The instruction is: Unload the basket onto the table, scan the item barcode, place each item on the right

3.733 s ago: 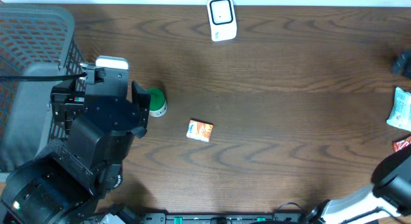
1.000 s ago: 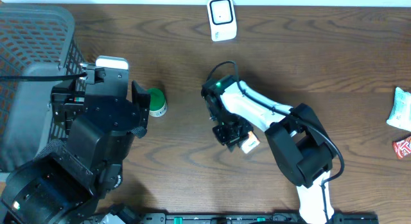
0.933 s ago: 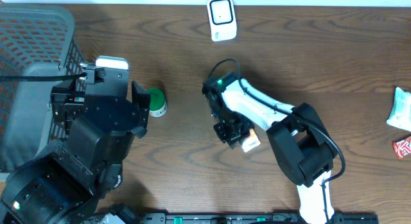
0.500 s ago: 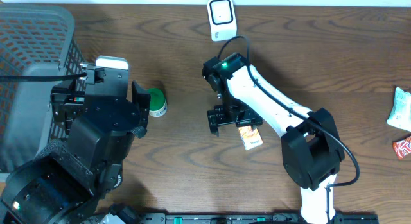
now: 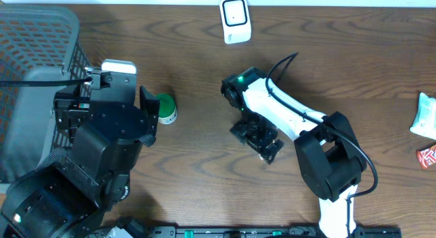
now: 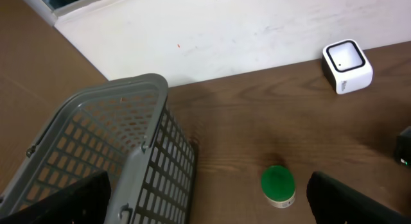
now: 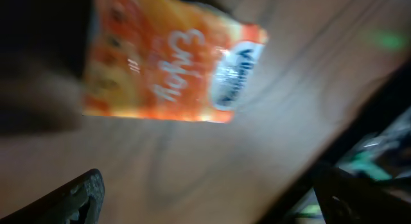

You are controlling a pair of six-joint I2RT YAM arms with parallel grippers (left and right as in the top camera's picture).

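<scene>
A grey basket (image 5: 37, 33) is seen far left of the white scanner (image 5: 235, 20). The left gripper (image 6: 205, 205) is spread wide, with nothing held. A green-lidded jar (image 5: 165, 108) is set left of the scanner, nearer the robot. Just right of the scanner and nearer the robot, the right gripper (image 5: 257, 138) is spread fully above the orange packet (image 7: 173, 70). The packet is blurred, ungripped and rests on the table (image 5: 354, 67).

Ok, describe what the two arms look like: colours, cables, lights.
The right arm has white links, black joints, a green light near the wrist and a thin black cable looping off it; the right gripper is black. The left arm is bulky black with a white block on top.
</scene>
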